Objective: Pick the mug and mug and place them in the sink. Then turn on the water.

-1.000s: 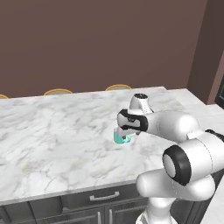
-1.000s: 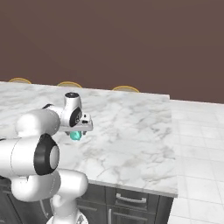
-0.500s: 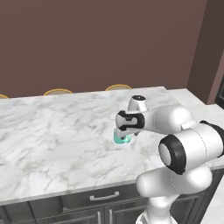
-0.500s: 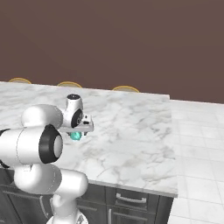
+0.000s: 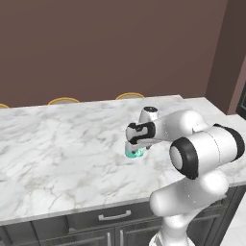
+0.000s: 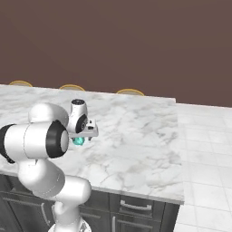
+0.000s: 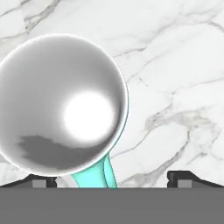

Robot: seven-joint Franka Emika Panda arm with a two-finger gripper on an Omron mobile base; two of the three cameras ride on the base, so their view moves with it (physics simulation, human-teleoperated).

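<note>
A teal mug [image 5: 132, 153] with a white inside stands upright on the white-grey marble counter [image 5: 57, 144]. My gripper [image 5: 135, 146] hangs straight above it, pointing down, open. From the right base the mug [image 6: 79, 141] peeks out under the gripper [image 6: 82, 137]. In the hand view the mug [image 7: 61, 105] sits left of centre, its teal handle running toward the gripper [image 7: 113, 179]. The left fingertip lies under the mug's rim, the right one over bare marble. Nothing is held. The sink and the water are out of view.
Rounded yellow chair backs [image 5: 63, 101] show behind the counter's far edge. The counter ends on the right [image 6: 179, 149], with pale tiled floor [image 6: 204, 158] beyond. Dark drawers with metal handles [image 5: 114, 215] run below the near edge.
The arm's elbow has swung in toward the counter and the hand has sunk slightly over the teal mug. The mug has not moved and the fingers stay wide apart.
</note>
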